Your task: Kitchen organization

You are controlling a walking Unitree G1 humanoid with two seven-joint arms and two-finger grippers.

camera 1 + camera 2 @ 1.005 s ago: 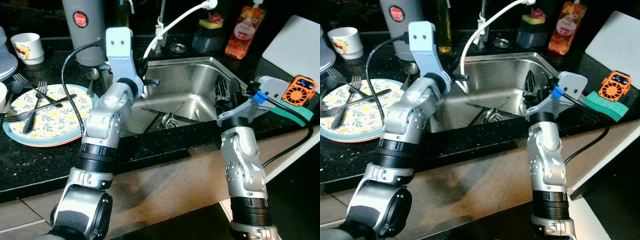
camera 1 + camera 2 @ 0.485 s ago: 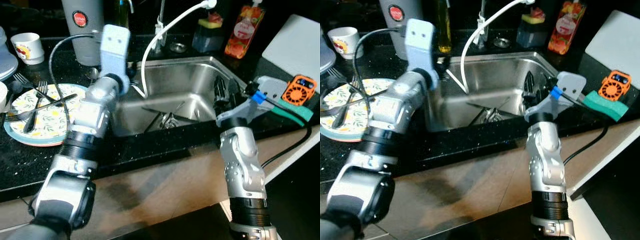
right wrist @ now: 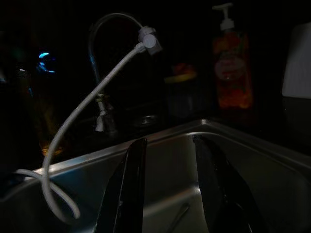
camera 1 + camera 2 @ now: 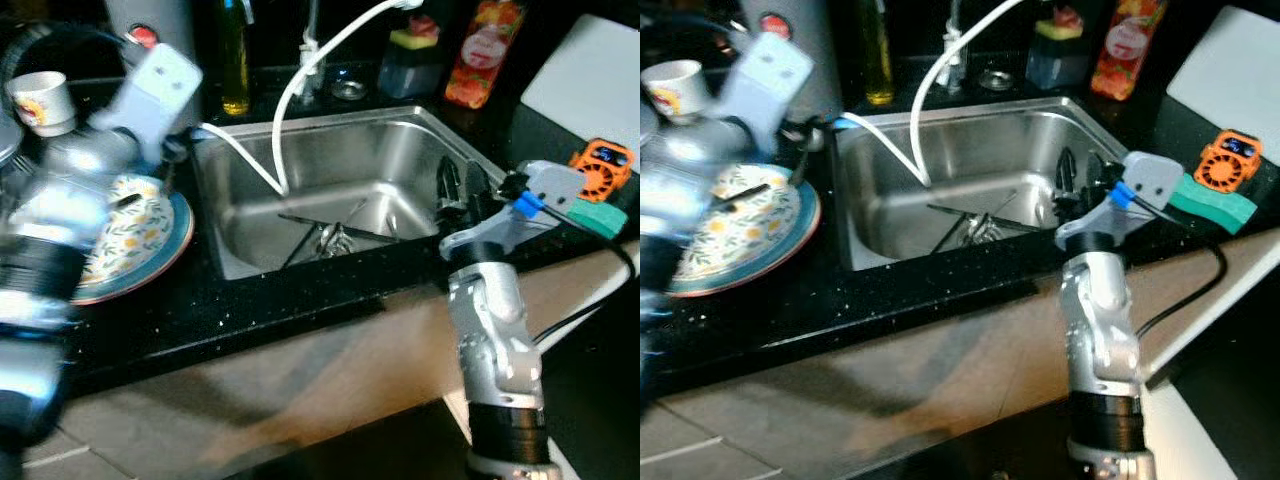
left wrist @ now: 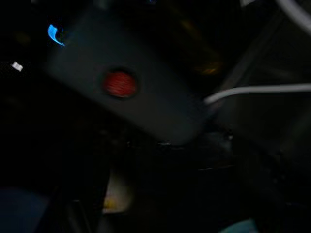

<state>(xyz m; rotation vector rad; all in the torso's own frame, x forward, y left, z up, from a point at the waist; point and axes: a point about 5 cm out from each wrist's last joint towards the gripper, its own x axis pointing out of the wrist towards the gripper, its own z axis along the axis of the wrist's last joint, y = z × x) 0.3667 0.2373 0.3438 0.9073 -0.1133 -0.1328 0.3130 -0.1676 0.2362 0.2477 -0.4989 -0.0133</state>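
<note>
Right tool (image 4: 457, 186) hung spread, empty, over sink (image 4: 400, 125); left tool blurred (state unclear) near plate (image 4: 150, 225), risked knocking the forks off the bench.

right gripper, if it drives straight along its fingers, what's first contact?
Probably the wall behind the sink. The right gripper is open over the basin with nothing between its fingers; depth is unclear.

The sink (image 4: 400, 150) sits in the middle of the counter (image 4: 280, 300), with utensils (image 4: 330, 235) in its basin. Left of it lies a plate (image 4: 140, 235); a cup (image 4: 40, 95) stands behind that. A soap bottle (image 4: 480, 55) stands behind the sink's right corner, a sponge (image 4: 598, 215) to its left.
</note>
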